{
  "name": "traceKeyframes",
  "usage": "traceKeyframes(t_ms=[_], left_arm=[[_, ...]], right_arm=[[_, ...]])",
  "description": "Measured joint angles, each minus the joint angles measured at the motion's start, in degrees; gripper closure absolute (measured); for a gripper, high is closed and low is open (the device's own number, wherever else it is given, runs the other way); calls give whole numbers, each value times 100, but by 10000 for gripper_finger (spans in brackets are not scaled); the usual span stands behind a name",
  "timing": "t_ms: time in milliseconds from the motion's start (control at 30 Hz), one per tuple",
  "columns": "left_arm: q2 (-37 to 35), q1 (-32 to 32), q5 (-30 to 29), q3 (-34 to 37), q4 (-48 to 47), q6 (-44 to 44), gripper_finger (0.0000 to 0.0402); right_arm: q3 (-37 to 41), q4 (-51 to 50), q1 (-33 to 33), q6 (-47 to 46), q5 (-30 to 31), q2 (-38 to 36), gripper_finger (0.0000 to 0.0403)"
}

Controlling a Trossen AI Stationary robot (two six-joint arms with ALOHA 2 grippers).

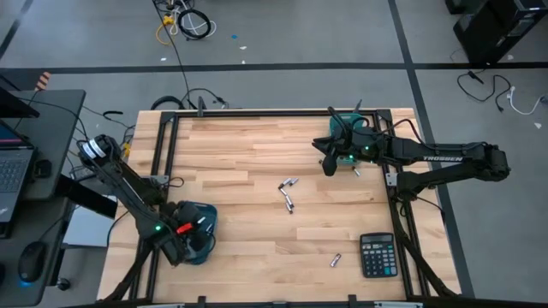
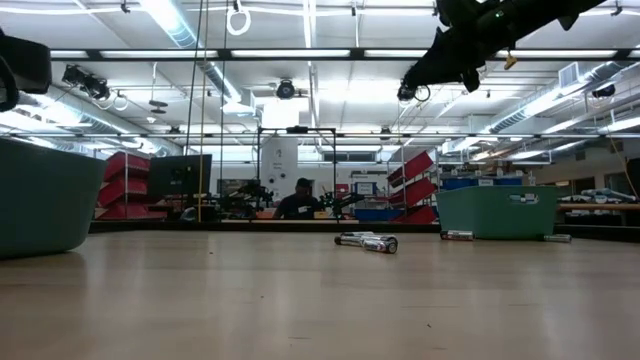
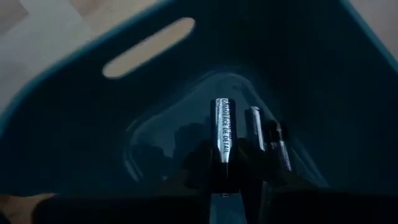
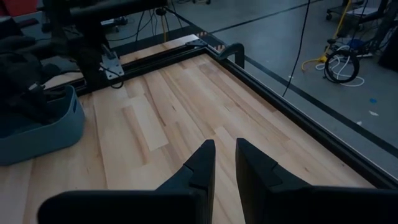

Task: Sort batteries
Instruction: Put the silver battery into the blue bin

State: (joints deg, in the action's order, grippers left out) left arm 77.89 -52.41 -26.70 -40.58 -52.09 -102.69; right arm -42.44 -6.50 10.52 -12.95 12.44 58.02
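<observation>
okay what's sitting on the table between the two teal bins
In the high view, a small cluster of batteries lies mid-table, roughly between the left bin and the right bin; another lies beside the right bin, and a lone one near the calculator.

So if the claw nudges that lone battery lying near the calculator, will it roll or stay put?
The lone battery is a small smooth cylinder lying on its side on bare wood, so a sideways nudge would probably set it rolling; an end-on push would more likely slide it. It looks light for the claw, and its smooth casing may slip. The calculator beside it could stop a roll that way.
</observation>
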Motion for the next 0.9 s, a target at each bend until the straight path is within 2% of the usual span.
traceKeyframes(t_ms=[267, 467, 567, 733, 800, 900], left_arm=[[-1, 176, 0, 0, 0, -59, 273], [-46, 180, 43, -301, -27, 205, 250], [-194, 180, -257, -735, -159, 721, 250], [-392, 263, -1686, -1747, -376, 2355, 250], [-470, 547, -2142, -2112, -652, 2921, 250], [-633, 1147, -2228, -2461, -672, 4114, 250]], right_arm=[[0, 2, 0, 0, -4, 2, 353], [0, -50, 0, -12, -6, 2, 353], [0, -124, 0, -145, -6, 80, 353], [-70, -143, 0, -229, -6, 530, 353], [-239, -191, 2, -225, -6, 778, 353], [-649, -524, 42, -186, 1, 1173, 353]])
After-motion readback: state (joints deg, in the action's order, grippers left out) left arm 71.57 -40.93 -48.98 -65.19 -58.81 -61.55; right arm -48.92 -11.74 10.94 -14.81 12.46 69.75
